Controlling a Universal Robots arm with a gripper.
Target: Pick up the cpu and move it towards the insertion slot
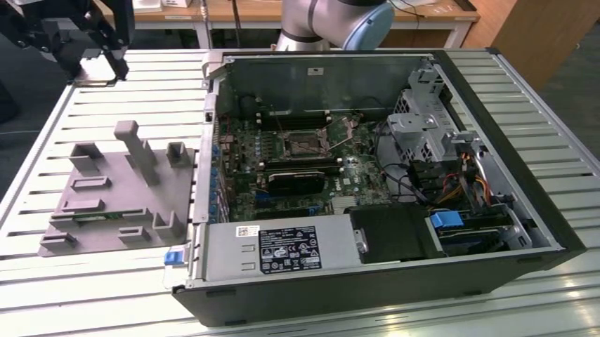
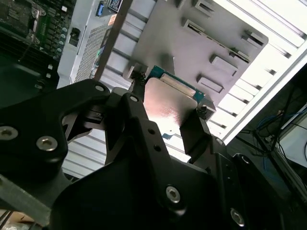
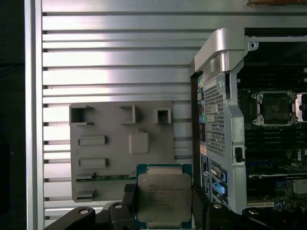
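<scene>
Slatted table point(image 1: 112, 295): gripper point(image 1: 94, 64) over far corner, clamped on cpu point(image 3: 164, 194); insertion slot point(image 1: 305, 144) well apart, toward exterior view's right, inside case point(image 1: 375, 295).

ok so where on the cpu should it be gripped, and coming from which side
By two opposite thin edges, coming down from above its flat metal top. The cpu is a thin flat square, so only its edges give parallel faces to pinch. The pincer holds it that way in the first wrist view, a finger on each side, top left bare.
</scene>
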